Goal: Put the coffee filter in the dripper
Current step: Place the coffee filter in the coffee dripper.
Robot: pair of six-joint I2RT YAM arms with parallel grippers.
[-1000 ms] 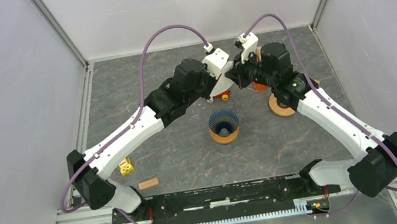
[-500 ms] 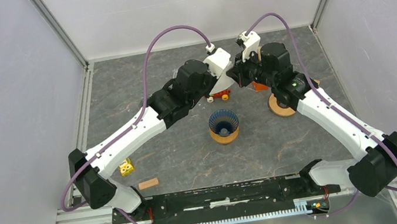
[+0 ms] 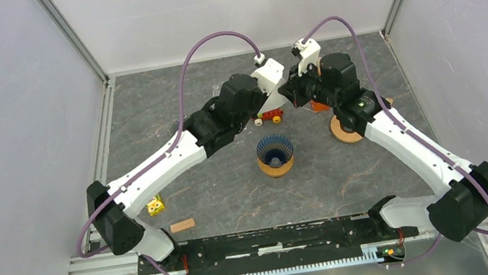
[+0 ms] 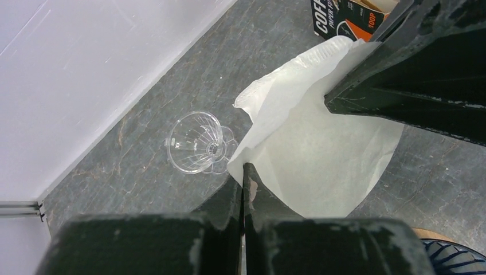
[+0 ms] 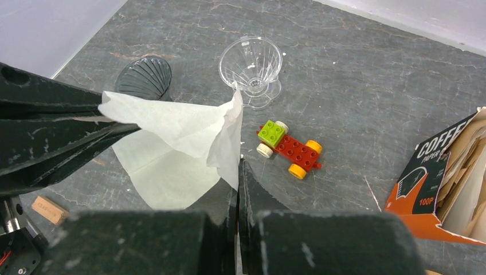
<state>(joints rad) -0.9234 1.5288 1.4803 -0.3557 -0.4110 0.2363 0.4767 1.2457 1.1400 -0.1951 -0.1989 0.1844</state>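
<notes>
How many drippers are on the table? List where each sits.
2. A clear dripper near the toy car; a dark ribbed dripper at the middle of the table. Others may be hidden.

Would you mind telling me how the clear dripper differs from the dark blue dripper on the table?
The clear dripper is see-through; the dark blue dripper is opaque. The clear dripper stands on its own foot directly on the table, while the dark blue dripper sits on a tan ring base. Both are ribbed cones, mouth up, with no filter inside.
</notes>
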